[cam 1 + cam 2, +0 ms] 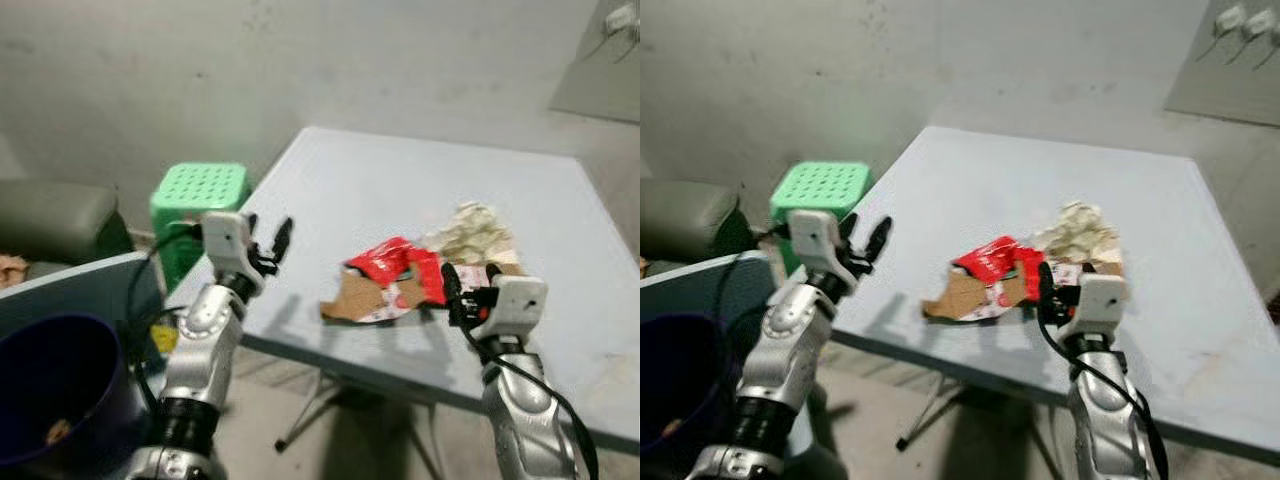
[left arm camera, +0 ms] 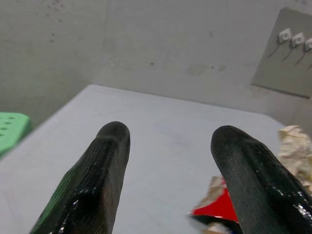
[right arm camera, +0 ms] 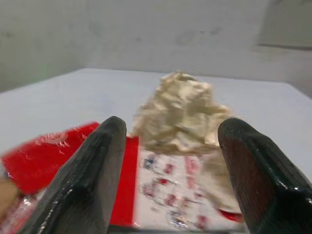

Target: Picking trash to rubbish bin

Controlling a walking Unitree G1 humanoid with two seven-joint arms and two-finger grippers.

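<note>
A pale grey-blue surface (image 1: 400,190) carries a small heap of trash near its near edge. The heap comprises a red wrapper (image 1: 395,262), a piece of brown cardboard (image 1: 357,297) lying just left of and partly under it, and a wad of crumpled pale paper (image 1: 470,232) at the far right of the heap, touching the wrapper. In the right wrist view the crumpled paper (image 3: 178,114) sits beyond a flat printed white-and-red sheet (image 3: 178,195), with the red wrapper (image 3: 44,151) to one side.

The right gripper (image 1: 468,288) is raised at the near edge of the surface, just on the near side of the heap; its jaws stand apart and hold nothing, the crumpled paper framed between them. The left gripper (image 1: 268,240) is raised over the near-left corner of the surface, well left of the trash; its jaws are likewise spread and empty.

A green perforated stool (image 1: 198,200) stands on the floor to the left of the surface. A dark blue rubbish bin (image 1: 60,395) sits at the near left, beside the left arm, well apart from the trash.
</note>
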